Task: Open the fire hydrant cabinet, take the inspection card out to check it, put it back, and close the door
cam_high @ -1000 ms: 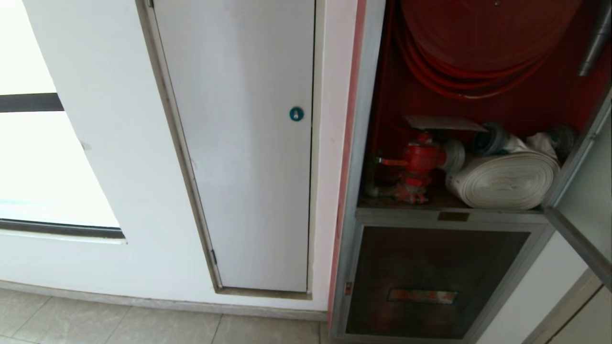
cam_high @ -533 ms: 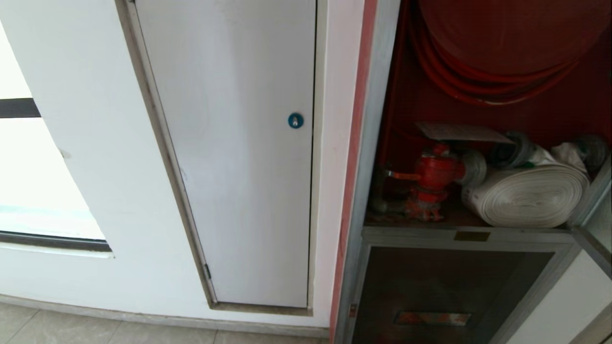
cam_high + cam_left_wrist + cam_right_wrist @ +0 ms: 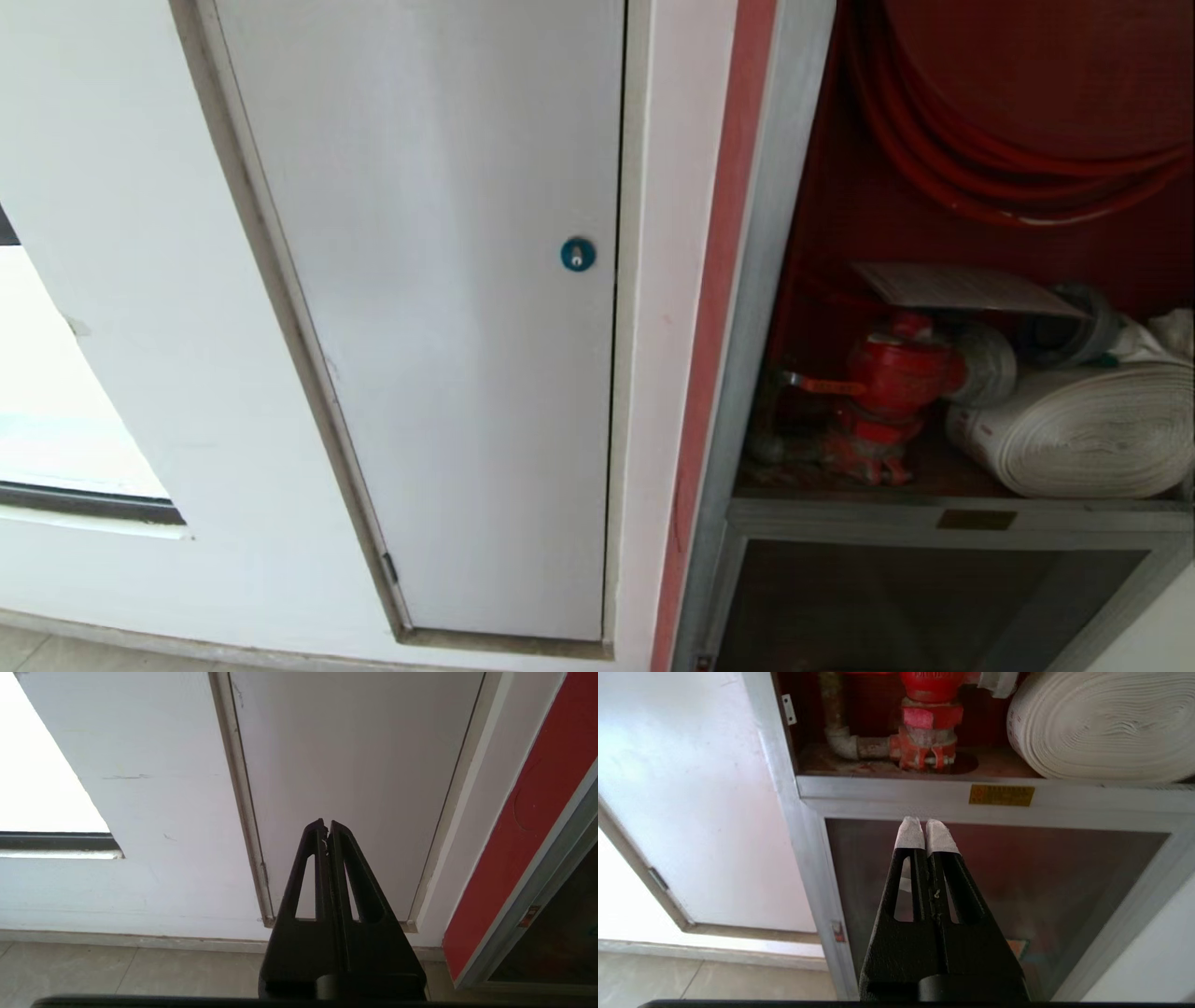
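Observation:
The fire hydrant cabinet (image 3: pixel 775 280) stands open at the right of the head view, with a red interior inside its aluminium frame. The inspection card (image 3: pixel 962 287) lies flat on top of the red valve (image 3: pixel 896 373), beside the white rolled hose (image 3: pixel 1092 439) and under the red hose reel (image 3: pixel 1027 140). The door is out of view. Neither arm shows in the head view. My right gripper (image 3: pixel 926 828) is shut and empty, low in front of the cabinet frame (image 3: pixel 794 812), below the valve (image 3: pixel 931 714). My left gripper (image 3: pixel 326 826) is shut and empty, facing the wall.
A plain white panel door (image 3: pixel 448 327) with a round blue lock (image 3: pixel 577 254) fills the wall left of the cabinet. A smaller dark pane (image 3: pixel 1041 882) closes the lower compartment. A bright window (image 3: pixel 56 420) is at far left. Tiled floor (image 3: pixel 140 975) runs below.
The whole head view has shifted: the cabinet now sits further right and lower and looks larger, so the camera moved. The open door's edge has left the picture.

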